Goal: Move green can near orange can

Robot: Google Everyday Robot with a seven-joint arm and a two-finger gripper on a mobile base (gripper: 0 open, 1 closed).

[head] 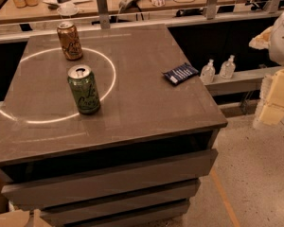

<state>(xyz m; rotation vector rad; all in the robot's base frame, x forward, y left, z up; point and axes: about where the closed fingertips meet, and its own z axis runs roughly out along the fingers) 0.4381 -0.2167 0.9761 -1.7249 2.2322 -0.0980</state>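
Gripper opening: fully open. The gripper (274,100) is only partly in frame at the right edge, pale blocks cut off by the border.
Gripper position: off the table (146,112) to the right, well apart from both cans, holding nothing that shows.
Green can (84,90): upright on the left-centre of the tabletop, silver top up, inside a light ring (114,77) reflected on the surface.
Orange can (69,40): upright, further back toward the far left corner; apart from the green can, clear gap between them.
Other items: blue packet (180,73) flat near the right edge of the table; two small clear bottles (217,70) on a ledge beyond it.
Task stage: judged as not started, no reach yet and the can is untouched.
Risk 1: tipping the green can. It is slim and tall, so a side-on bump from an arm coming across from the right could knock it over and set it rolling.
Risk 2: sweeping the blue packet off, since it sits between the gripper and the can.
Risk 3: hitting the orange can at set-down. It stands close to the back edge, so overshooting could push it off.
Risk 4: a grip too high or off-centre, letting the can slip or tilt in transit.
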